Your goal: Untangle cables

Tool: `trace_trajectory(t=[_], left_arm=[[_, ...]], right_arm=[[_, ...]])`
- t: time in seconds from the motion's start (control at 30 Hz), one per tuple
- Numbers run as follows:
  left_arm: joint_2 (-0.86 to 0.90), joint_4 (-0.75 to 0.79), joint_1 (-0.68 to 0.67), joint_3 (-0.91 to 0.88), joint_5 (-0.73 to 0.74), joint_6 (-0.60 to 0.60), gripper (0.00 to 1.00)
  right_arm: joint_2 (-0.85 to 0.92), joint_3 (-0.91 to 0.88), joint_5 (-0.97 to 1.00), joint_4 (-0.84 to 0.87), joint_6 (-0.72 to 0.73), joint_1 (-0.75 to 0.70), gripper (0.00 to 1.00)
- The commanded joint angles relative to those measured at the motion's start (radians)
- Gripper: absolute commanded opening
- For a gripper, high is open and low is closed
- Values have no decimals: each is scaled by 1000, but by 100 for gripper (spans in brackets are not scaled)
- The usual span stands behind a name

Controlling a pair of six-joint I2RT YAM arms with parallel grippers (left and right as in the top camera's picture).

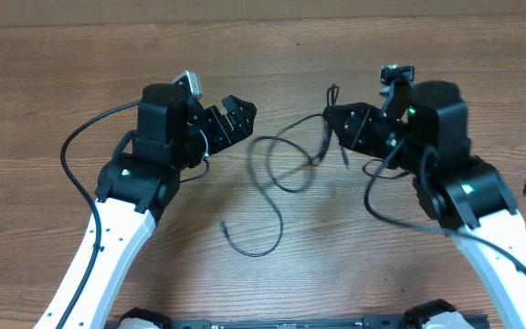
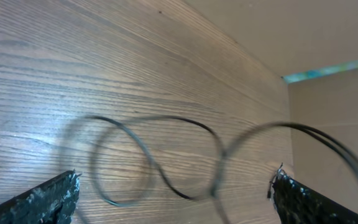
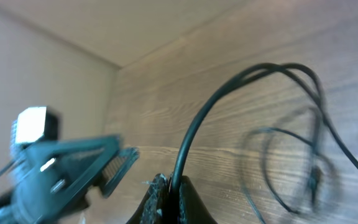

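Presently, one thin black flexible cable [image 3: 191,130] is clenched in the right tool [image 3: 169,186], probably to draw loops apart; left tool [image 2: 173,190] is held wide, empty.

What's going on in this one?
Two robot arms are working on thin black cables looped on a wooden table. The right gripper is shut on one cable, and the rest trails off in crossed loops toward the middle of the table. The left gripper is open and holds nothing, facing those loops. The tangle is not yet undone.
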Motion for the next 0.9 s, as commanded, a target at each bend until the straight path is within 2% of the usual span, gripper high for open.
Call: trace_trajectory(t=[0.0,0.13,0.37,0.63,0.7,0.73,0.87], left_arm=[[48,-3,-1,18,-25,1,100],[112,2,-1,18,-8,0,100],[257,86,-1,18,135,-2,100],[412,190,-2,18,246,-135,100],[436,202,-5,18,249,-210,100],[452,204,-8,18,264,-301,95],[492,232,-26,18,335,-586,100]], right_arm=[[-62,28,-51,-22,-183,20,4],[-75,28,-53,-36,-201,21,4],[-74,28,-53,-36,-201,23,4],[-74,28,-53,-36,-199,23,4],[-74,28,-53,-36,-196,23,4],[-74,28,-53,-36,-196,23,4],[-74,28,-53,-36,-196,23,4]])
